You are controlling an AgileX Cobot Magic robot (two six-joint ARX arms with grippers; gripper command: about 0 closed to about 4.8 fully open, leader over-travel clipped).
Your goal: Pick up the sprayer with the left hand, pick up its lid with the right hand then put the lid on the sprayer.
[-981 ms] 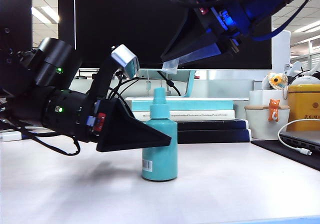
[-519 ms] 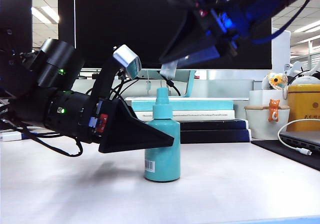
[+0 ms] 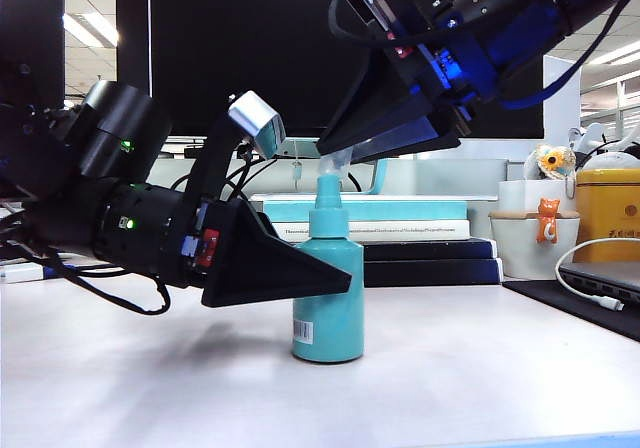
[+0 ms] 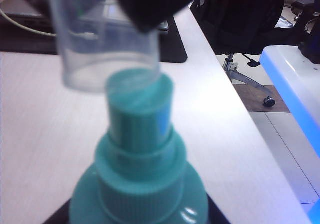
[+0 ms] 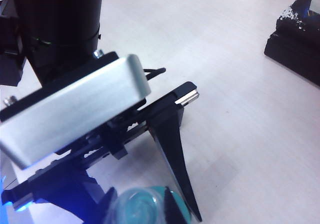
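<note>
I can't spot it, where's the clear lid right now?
In the exterior view, the lid is centre-top, pinched in the right gripper, just above the sprayer nozzle, which the left gripper holds.

The sprayer stands upright on the surface, near its middle. The left end effector reaches in from nine o'clock, its fingers around the sprayer's body. The right end effector comes down from one o'clock, holding the lid tilted just over the nozzle. A stack of books lies behind the sprayer. At three o'clock sit a container and a laptop.
</note>
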